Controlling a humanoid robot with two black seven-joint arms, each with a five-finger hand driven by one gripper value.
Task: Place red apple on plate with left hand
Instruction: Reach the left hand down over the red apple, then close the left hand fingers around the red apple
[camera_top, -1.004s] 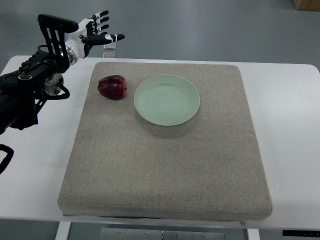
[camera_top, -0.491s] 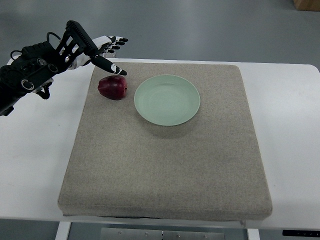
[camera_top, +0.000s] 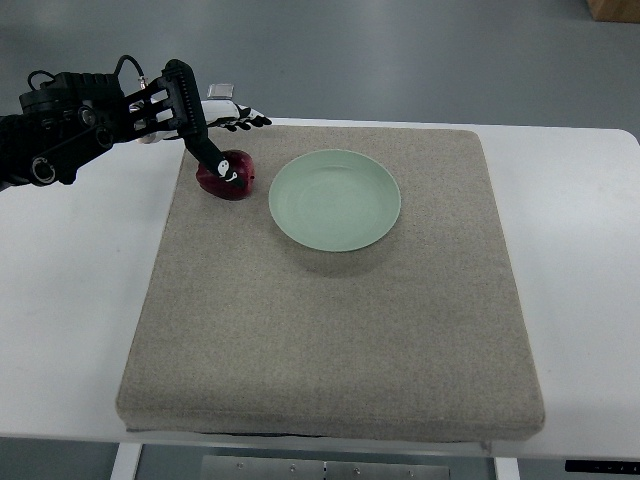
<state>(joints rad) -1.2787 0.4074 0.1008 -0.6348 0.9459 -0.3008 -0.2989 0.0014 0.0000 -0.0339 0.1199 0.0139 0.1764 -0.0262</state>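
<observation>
Reaching in from the far left, the black left hand (camera_top: 215, 135) hangs over the dark red apple (camera_top: 226, 177), fingers spread, thumb tip touching it, gripping nothing; apple lies on the grey mat (camera_top: 330, 330), just left of the pale green round plate (camera_top: 334, 200).

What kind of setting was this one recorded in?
Most likely a lab or test workspace, not a home: a plain white table on a bare grey floor, with a grey mat laid out as a staging area holding only a red apple and a green plate.
</observation>
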